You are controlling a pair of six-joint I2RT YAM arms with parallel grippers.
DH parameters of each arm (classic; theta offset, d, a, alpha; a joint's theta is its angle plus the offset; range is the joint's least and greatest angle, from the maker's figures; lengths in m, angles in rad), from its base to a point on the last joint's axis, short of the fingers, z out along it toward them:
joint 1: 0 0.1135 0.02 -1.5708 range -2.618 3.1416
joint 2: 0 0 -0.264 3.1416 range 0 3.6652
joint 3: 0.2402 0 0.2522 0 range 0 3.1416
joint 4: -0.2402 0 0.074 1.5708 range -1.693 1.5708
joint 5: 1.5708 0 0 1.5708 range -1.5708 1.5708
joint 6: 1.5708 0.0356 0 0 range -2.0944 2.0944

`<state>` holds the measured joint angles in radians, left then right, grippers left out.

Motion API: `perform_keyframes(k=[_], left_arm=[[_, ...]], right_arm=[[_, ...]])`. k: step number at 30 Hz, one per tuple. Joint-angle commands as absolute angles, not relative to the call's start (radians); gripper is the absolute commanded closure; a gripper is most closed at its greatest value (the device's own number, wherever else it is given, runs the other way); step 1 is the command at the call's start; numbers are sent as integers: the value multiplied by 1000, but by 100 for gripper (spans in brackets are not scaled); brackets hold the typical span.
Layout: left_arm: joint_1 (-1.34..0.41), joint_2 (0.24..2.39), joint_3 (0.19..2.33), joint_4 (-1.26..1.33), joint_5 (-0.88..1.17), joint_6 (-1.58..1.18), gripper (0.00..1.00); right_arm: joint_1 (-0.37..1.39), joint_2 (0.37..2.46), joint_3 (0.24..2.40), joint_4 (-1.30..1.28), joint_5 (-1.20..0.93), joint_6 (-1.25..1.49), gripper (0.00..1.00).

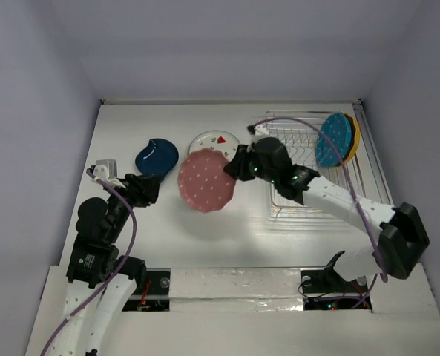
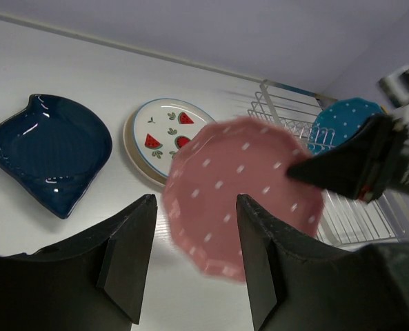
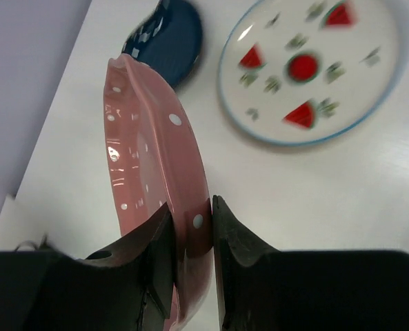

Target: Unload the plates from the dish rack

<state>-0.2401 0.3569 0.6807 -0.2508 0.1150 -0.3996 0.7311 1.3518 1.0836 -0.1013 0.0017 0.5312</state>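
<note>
Two robot arms reach over a white worktop (image 1: pixel 205 237), seen from above. The right hand (image 1: pixel 238 165) is pinching the rim of a scalloped pink plate (image 1: pixel 206 180) with white dots. Its two dark fingers (image 3: pixel 164 231) press on either face of the rim, and the plate stands almost edge-on between them in the right wrist view. The pink plate is out of the dish rack (image 1: pixel 309 200), just left of it, held tilted near the middle of the worktop. From above, its top edge overlaps the near edge of a white plate with red watermelon slices (image 1: pixel 214 141).

That watermelon plate lies flat on another plate. A dark blue plate (image 1: pixel 157 156) with one pointed corner lies flat just to its left, with a small gap between them.

The dish rack is silvery wire and sits on the right side of the worktop. A teal plate (image 1: pixel 333 139) with white dots stands upright at its far end. A yellow plate (image 1: pixel 353 137) stands close behind it, mostly hidden.

The left hand (image 1: pixel 144 189) sits near the dark blue plate, on its near side. Its fingers (image 2: pixel 132 255) are spread and hold nothing.
</note>
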Motion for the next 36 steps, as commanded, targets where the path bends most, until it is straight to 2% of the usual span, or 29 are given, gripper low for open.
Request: perform_keyframes(k=[1,9,15,17,18,20,21,23,24,30,33,35,36], left_arm=[[-236,359,676,-199,114,-391,53],[-236,356,675,-199,114,-391,53],[-236,356,675,-199,118,-391,53],[-236,357,675,-199,117,-391,53],[-236,357,675,-199,117,-391,53],[-236,357,675,-201,115,-391,53],[-236,356,675,-201,117,-391,53],[-236,356,675,-201,115,-391,53],[-236,356,675,-199,117,-390,53],[-236,353,676,-201,115,-391,53],[-236,350,676,-202,114,-390,53],[-236,348,676,-201,115,-391,53],[-236,348,676,-201,115,-391,53]], right_arm=[[839,1400,1054,201,-141,666,100],[887,1588,910,403,-175,791,100],[887,1637,855,400,-81,795,99],[887,1654,854,364,-35,790,91],[887,1663,857,342,-20,776,79],[887,1687,891,257,38,750,70],[887,1692,897,243,57,743,59],[887,1694,902,206,107,727,48],[887,1692,907,190,126,712,39],[887,1651,969,91,215,660,29],[878,1545,995,20,303,611,25],[847,1432,1002,-41,370,585,26],[824,1393,993,-52,389,556,31]])
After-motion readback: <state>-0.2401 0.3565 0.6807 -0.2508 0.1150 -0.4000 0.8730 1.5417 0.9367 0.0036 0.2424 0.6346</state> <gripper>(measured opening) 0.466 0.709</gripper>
